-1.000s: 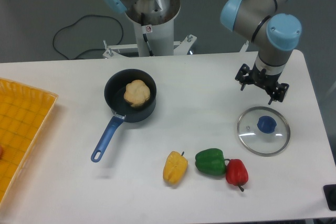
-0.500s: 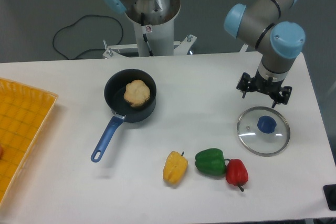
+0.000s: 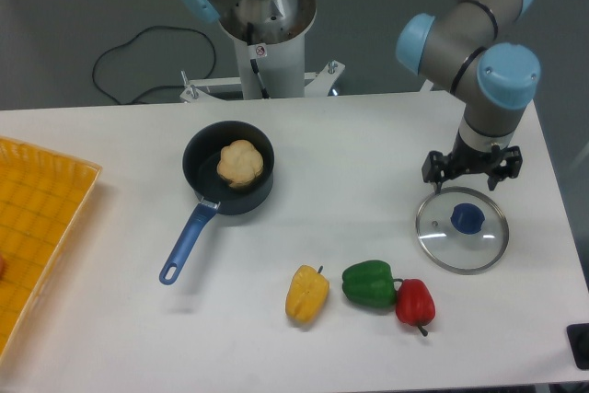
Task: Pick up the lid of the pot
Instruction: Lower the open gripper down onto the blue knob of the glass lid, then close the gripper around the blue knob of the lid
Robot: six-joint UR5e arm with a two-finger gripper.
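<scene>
Camera view: my white table (image 3: 230,347) occupies most of the field, and its far edge meets a dark background. My arm (image 3: 479,57) enters at the upper right and is cut off by the top border. At the left border stands an orange-yellow panel (image 3: 37,218), also cut off. A black pan (image 3: 195,192) rests on the left half of the table; its blue handle (image 3: 189,244) points toward the near left, and a light brown round item (image 3: 240,164) sits inside.

The pot lid (image 3: 440,244), a clear disc with a pale rim, lies on the right part of the table, well apart from the pan. My gripper (image 3: 471,172) is open, its two fingers separated, with nothing visible between them. Relative to the gripper, the lid appears directly below in the view: the fingertips register near the far rim, and the blue knob (image 3: 467,219) sits nearer the camera than that rim. Height above the lid and contact with it cannot be determined from this single angle.

Nearer the camera lie a yellow vegetable (image 3: 308,294), a green pepper (image 3: 370,284) and a red pepper (image 3: 415,304); the last two adjoin in the view. A dark object (image 3: 579,338) at the lower right border is truncated and cannot be identified. The transparent disc makes its surface hard to distinguish from the table.
</scene>
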